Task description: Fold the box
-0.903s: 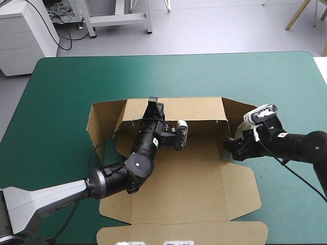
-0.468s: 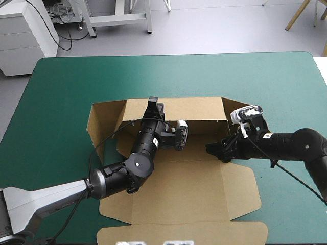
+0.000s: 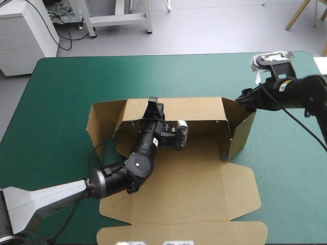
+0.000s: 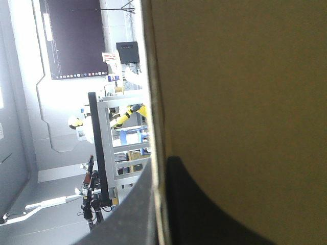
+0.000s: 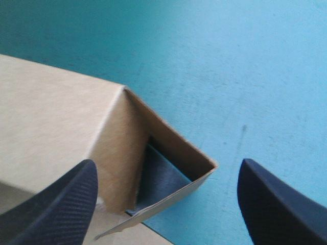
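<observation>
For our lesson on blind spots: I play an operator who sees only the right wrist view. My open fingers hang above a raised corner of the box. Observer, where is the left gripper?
Observer: The left gripper is at the far wall of the box, left of the wall's middle.
Operator: Is it gripping anything?
Observer: Yes. In the left wrist view its fingers are shut on that wall's top edge.
Operator: And the lid?
Observer: The lid lies flat on the table, on the near side of the box.
</observation>
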You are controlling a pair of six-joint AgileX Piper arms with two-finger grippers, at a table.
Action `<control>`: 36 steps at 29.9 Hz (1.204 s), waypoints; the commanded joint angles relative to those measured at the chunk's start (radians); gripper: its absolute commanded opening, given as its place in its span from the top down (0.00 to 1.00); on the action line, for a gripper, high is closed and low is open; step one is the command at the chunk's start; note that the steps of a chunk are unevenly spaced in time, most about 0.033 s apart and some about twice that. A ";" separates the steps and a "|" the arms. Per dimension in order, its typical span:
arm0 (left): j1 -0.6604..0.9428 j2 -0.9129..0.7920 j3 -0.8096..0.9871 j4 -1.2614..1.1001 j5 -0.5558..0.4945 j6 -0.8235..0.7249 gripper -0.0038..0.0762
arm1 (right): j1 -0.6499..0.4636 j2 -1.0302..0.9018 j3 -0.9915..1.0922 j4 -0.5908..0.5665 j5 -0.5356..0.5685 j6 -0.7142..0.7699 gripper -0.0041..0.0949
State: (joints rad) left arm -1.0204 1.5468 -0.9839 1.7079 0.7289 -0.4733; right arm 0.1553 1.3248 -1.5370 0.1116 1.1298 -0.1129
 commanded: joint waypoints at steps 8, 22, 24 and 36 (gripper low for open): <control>-0.005 -0.032 -0.021 0.054 0.035 -0.007 0.96 | -0.094 0.339 -0.302 0.066 0.073 -0.002 0.19; -0.005 -0.032 -0.021 0.054 0.033 -0.007 0.96 | -0.141 0.389 -0.228 0.129 0.075 -0.088 0.17; -0.005 -0.032 -0.021 0.054 0.033 -0.007 0.96 | -0.141 0.368 -0.165 0.150 0.075 -0.135 0.17; -0.005 -0.032 -0.021 0.054 0.036 0.008 0.96 | -0.222 0.145 0.233 0.376 -0.104 -0.357 0.17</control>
State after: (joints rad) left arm -1.0204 1.5468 -0.9839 1.7089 0.7302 -0.4718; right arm -0.0443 1.5538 -1.3349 0.4066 1.0870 -0.4130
